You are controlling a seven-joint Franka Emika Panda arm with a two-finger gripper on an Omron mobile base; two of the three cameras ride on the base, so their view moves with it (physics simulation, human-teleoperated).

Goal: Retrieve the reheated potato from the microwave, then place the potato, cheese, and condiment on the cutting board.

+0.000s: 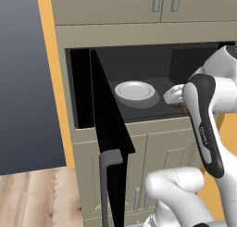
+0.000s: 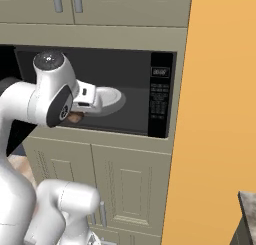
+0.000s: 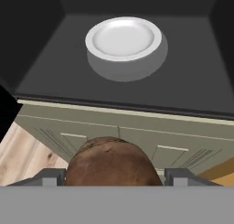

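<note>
Beige-olive cabinetry [image 1: 139, 34] fills the wall. Upper cabinet doors [image 1: 194, 1] carry grey vertical bar handles [image 1: 157, 0]. Lower cabinet doors [image 2: 125, 189] have recessed panels. An orange wall [image 2: 220, 114] runs to the right of the cabinets; a narrow orange strip [image 1: 51, 59] borders them on the left, beside a grey-blue wall [image 1: 23, 73]. The floor [image 1: 37, 198] is light wood plank. Lighting is even and soft.

the microwave [image 2: 161, 94] sits built into pale cabinets, its cavity open and dark, with the black button panel at its right end. a white plate [image 2: 111, 99] lies on the cavity floor. the white arm reaches in from the left, its hand just in front of the plate. a sliver of the brown potato [image 2: 75, 118] shows under the hand at the cavity's front edge. an orange wall stands to the right.
</note>
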